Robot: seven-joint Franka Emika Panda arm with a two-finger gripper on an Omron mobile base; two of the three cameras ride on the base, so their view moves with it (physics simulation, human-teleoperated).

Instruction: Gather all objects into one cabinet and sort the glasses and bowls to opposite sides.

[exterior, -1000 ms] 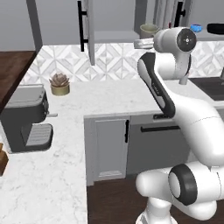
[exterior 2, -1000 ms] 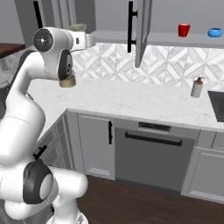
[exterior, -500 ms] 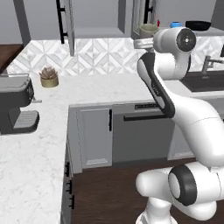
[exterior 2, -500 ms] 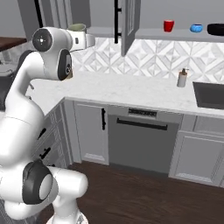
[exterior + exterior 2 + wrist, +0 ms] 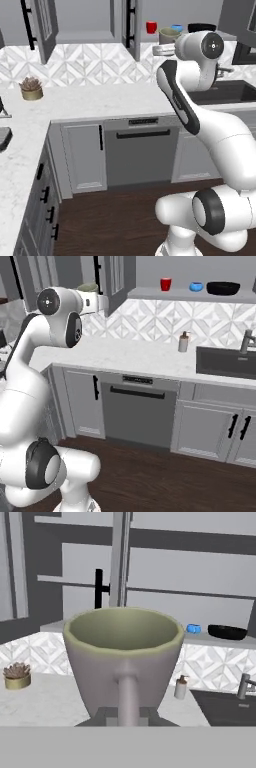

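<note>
Three of the task's items stood on the open grey shelf (image 5: 170, 294) of the wall cabinet: the red cup (image 5: 165, 284) at the left, the small blue bowl (image 5: 196, 287) near the middle, and the wide black bowl (image 5: 223, 288) at the right. In the right base view the cup stood apart from the blue bowl, and the blue bowl sat just beside the black bowl without clear contact. The cabinet door (image 5: 116, 278) with its black bar handle (image 5: 130, 24) stood swung open at the shelf's left end.

The fourth item, the grey-olive cup (image 5: 125, 657), was carried upright at the end of the raised arm. The gripper (image 5: 162, 49) was clamped on this cup; in the hand view the two fingers stood on either side of the cup's handle. In the left base view the cup's rim showed above the wrist, in front of the shelf items and roughly level with the shelf. The cup's interior appeared empty.

On the white counter (image 5: 135, 358) below, the pale soap dispenser (image 5: 183, 342) stood near the dark sink (image 5: 227, 361) and its faucet (image 5: 246, 341). The potted succulent (image 5: 31, 88) stood on the counter, well apart to the left. The dishwasher front (image 5: 142, 155) sat below the counter.
</note>
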